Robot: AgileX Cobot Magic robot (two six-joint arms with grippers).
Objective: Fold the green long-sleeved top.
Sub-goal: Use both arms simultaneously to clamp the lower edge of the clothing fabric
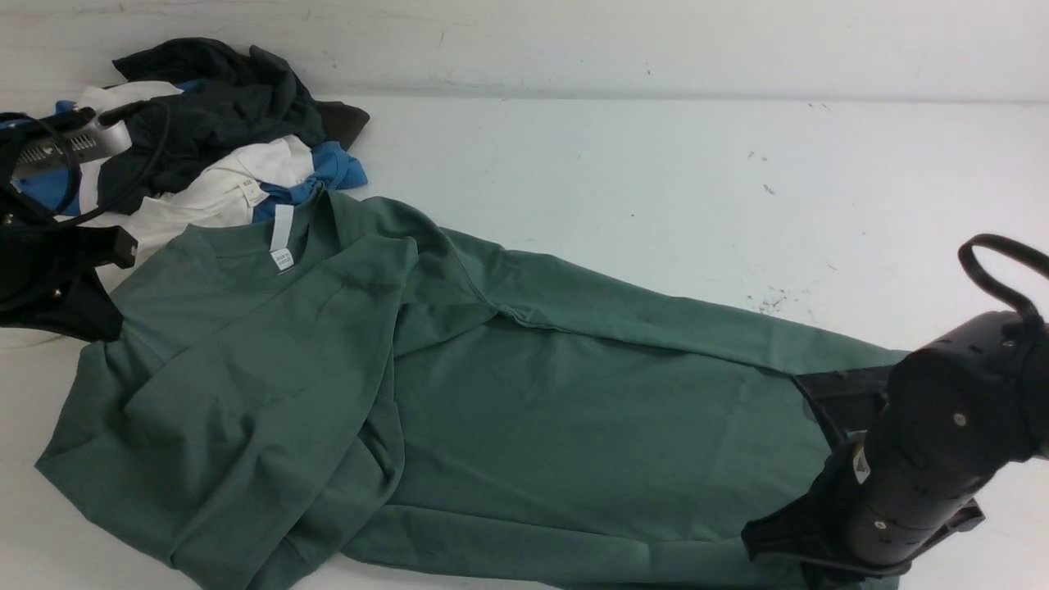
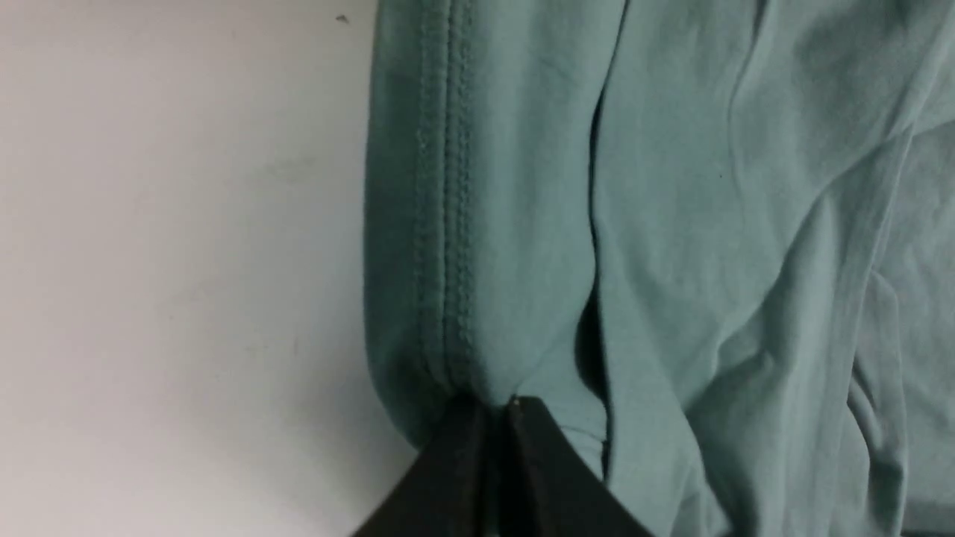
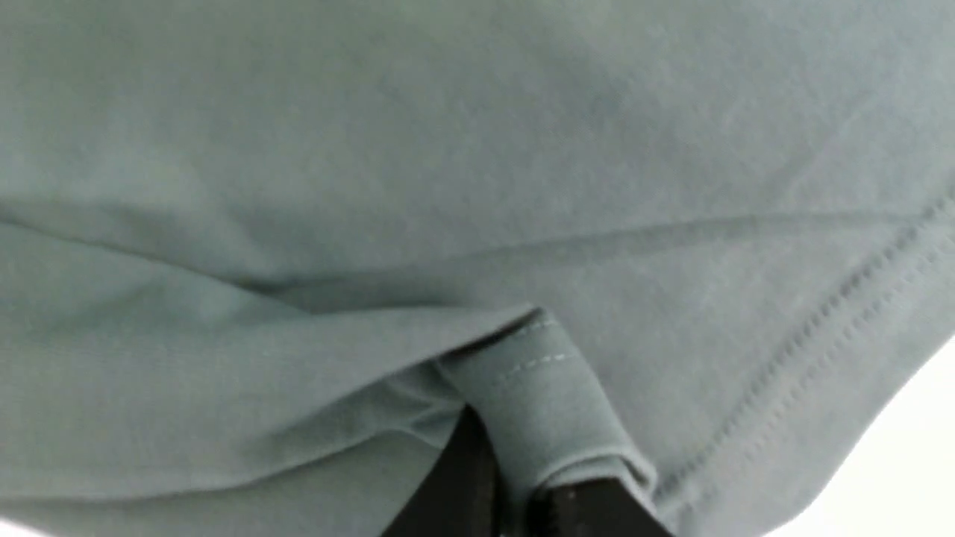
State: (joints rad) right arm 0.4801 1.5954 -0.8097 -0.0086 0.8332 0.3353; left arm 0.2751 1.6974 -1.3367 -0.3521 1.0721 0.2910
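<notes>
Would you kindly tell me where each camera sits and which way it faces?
Front view: between the arms, facing forward over the table at the green top and a clothes pile; left arm and right arm show.
Left wrist view: on the left wrist, looking along the left gripper, shut on the top's stitched edge.
Right wrist view: on the right wrist, looking along the right gripper, pinching a fold of the top.
Shared: the green top, in all three.

A white table [image 1: 656, 205], speckled with small dark marks, is stretching back to a plain white wall [image 1: 574, 41], and even light is falling across both.
</notes>
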